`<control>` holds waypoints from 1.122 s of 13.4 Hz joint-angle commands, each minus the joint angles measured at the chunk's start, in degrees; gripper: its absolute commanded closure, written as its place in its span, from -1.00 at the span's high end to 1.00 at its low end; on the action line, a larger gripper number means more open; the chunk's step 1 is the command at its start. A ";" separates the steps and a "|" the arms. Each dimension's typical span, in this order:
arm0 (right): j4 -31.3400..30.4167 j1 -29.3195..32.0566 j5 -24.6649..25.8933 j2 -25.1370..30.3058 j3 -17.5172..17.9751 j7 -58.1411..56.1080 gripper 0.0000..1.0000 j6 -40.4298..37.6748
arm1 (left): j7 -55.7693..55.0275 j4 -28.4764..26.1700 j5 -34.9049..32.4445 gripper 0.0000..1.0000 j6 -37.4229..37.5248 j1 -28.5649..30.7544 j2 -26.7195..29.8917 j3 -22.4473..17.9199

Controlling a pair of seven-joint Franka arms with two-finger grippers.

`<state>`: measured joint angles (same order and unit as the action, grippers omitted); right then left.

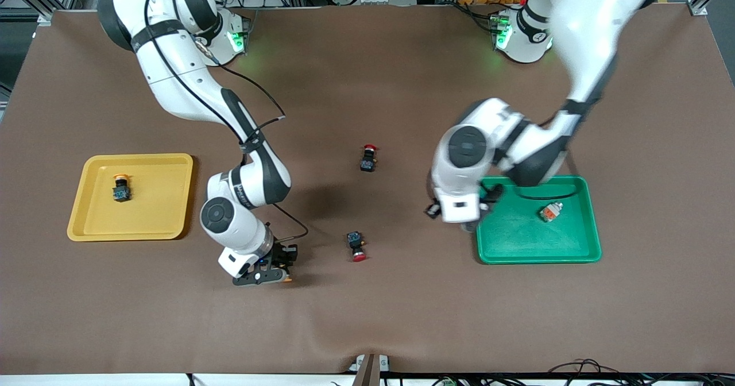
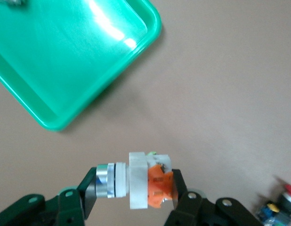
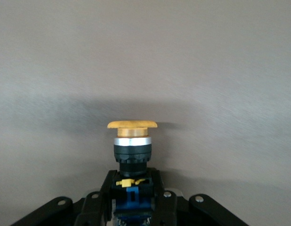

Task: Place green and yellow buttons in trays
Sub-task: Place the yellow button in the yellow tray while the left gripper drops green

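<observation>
Yellow-cap button (image 3: 132, 141) in right end effector (image 3: 131, 197)

Matt brown cloth-like table cover (image 1: 367, 317), faintly rippled at 6 o'clock in the front view; glossy green plastic tray (image 2: 51, 120) with bright highlights; smooth yellow plastic tray (image 1: 86, 231), duller sheen; pale matt plastic block of the silver-white button (image 2: 136, 181) with shiny metallic rings and an orange plastic face, pinched in the left gripper (image 2: 131, 197); matt yellow-capped button (image 3: 132, 146) with bright metal collar and black plastic body, clamped in the right gripper (image 3: 131, 197); glossy white arm shells (image 1: 189, 87)
</observation>
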<state>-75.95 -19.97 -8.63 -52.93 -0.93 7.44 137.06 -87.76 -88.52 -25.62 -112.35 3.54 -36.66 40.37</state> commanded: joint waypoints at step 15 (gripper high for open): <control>-21.58 19.53 6.42 32.18 0.49 -12.36 -1.00 -38.55 | 24.04 -19.23 -12.00 1.00 -13.34 27.40 2.98 8.23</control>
<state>-88.45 -0.76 -5.09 -25.92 -1.08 -5.09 95.65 -63.89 -107.38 -36.58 -126.27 30.37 -36.22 47.68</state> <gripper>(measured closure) 0.661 0.000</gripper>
